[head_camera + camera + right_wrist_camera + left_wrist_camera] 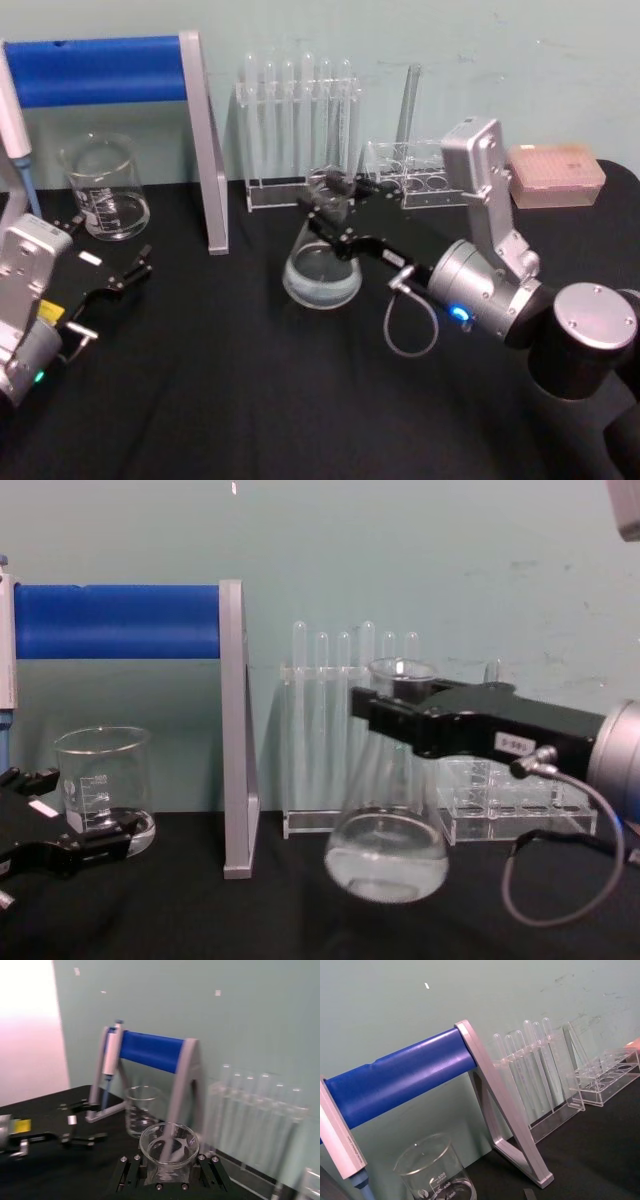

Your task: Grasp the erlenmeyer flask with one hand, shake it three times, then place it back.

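Observation:
The erlenmeyer flask [385, 858] is clear glass with a wide round base and a narrow neck. It is at the table's middle, in front of the test tube rack. My right gripper [386, 706] reaches in from the right and is shut on the flask's neck just under the rim. In the head view the flask [321, 271] leans slightly in that gripper [327, 206]. The right wrist view looks down onto the flask's rim [169, 1144] between the black fingers [131, 1174]. Whether the base touches the black cloth I cannot tell. My left gripper [131, 271] rests open at the near left.
A glass beaker [106, 188] stands back left beside a grey pipette stand with a blue bar [98, 70]. A clear rack of test tubes [300, 120] and a lower clear rack [410, 172] line the back wall. A pink tip box [556, 174] sits far right.

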Available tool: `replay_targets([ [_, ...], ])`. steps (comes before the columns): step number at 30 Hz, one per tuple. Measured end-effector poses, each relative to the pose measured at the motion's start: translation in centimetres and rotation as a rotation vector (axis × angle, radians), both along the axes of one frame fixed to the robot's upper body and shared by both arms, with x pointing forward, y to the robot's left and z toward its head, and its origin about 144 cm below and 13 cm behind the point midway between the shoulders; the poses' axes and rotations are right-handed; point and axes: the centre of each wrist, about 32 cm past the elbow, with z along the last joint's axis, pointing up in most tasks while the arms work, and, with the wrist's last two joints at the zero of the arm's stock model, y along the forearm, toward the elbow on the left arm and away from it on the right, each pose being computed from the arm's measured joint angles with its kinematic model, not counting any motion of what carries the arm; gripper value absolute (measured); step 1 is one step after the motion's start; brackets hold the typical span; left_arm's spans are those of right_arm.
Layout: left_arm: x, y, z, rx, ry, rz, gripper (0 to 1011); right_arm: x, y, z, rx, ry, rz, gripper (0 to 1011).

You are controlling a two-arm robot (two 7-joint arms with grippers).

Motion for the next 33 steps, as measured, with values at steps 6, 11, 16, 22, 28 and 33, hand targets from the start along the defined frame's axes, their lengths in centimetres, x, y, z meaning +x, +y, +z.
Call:
replay_targets([
  [6, 0.0, 0.0, 0.0, 0.0, 0.0, 0.0, 1001, 1.1, -1.4, 0.1, 0.0, -0.01, -0.095, 449],
  [11, 0.0, 0.0, 0.0, 0.0, 0.0, 0.0, 1001, 1.7, -2.5, 0.2, 0.003, -0.016, -0.164, 450],
  [16, 0.0, 0.0, 0.0, 0.0, 0.0, 0.0, 1001, 2.3, -3.5, 0.2, 0.004, -0.02, -0.225, 450],
  [22, 0.0, 0.0, 0.0, 0.0, 0.0, 0.0, 1001, 2.8, -4.7, 0.2, 0.003, -0.022, -0.292, 450],
  [28, 0.0, 0.0, 0.0, 0.0, 0.0, 0.0, 1001, 3.1, -5.3, 0.2, 0.001, -0.026, -0.328, 450],
  [33, 0.0, 0.0, 0.0, 0.0, 0.0, 0.0, 1001, 3.1, -5.4, 0.2, 0.001, -0.026, -0.334, 450],
])
